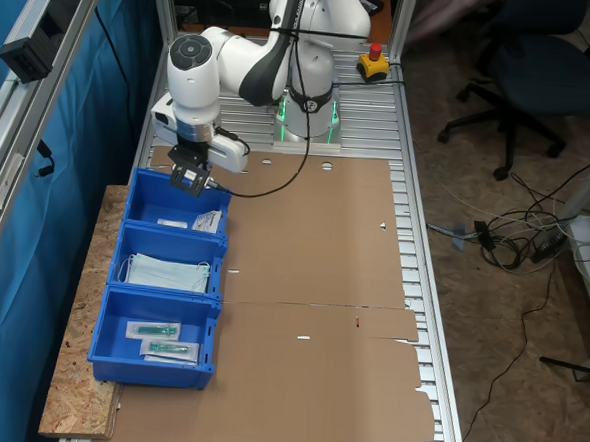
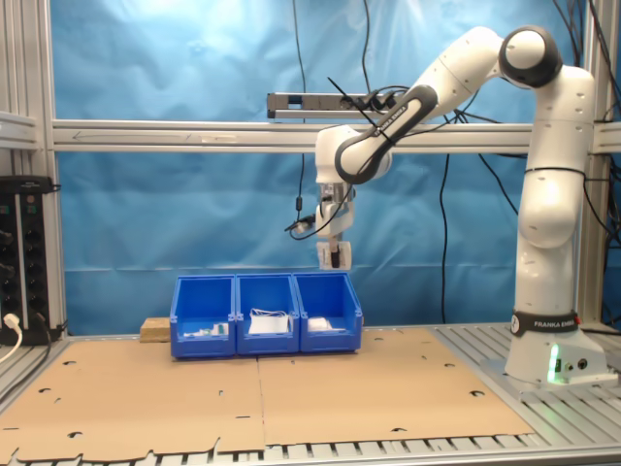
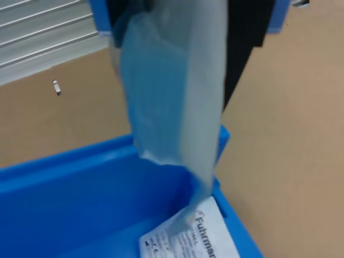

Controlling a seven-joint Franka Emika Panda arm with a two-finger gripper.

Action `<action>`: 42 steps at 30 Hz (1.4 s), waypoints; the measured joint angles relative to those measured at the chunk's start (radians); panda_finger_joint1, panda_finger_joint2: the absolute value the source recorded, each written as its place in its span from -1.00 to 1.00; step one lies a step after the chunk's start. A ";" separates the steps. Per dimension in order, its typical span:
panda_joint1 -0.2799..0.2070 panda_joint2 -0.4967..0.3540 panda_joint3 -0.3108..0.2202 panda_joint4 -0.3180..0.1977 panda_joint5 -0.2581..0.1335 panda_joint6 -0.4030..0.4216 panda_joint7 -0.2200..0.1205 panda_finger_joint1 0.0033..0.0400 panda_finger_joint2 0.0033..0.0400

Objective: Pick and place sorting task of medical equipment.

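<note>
Going left to right in the second exterior view, I had three blue bins in a row. The left bin (image 2: 204,348) had two clear packets with green bits (image 1: 154,329) in it. The middle bin (image 2: 267,348) had a small pile of light-blue face masks (image 1: 170,271); I couldn't count them, they were stacked. The right bin (image 2: 328,348) was the one for the task, and it had two loose packets (image 1: 207,221) lying flat on its floor.

My gripper (image 2: 334,256) hung right above that right bin with a third one, the white packet (image 3: 172,91), pinched between the jaws and dangling straight down over the bin's open top. So that made three white packets in all: one held, two down. Further right there was just my own base (image 2: 548,345) and bare cardboard (image 2: 388,388).

On handling, my guess was that it weighed next to nothing. It was thin, floppy and a bit slick, being sealed film, and it drooped from the pinch instead of staying flat. I reckoned the best grip was on an edge, well in from the corner. A squeeze probably wouldn't hurt it, but it could slide out or flutter off target when dropped
</note>
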 joint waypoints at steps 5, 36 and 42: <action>-0.001 0.029 -0.026 0.024 -0.002 -0.015 0.000 -0.86 -0.86; -0.002 0.158 -0.060 0.114 0.010 -0.016 0.000 -0.86 -0.86; -0.002 0.166 -0.059 0.115 0.010 0.004 0.000 -0.86 -0.86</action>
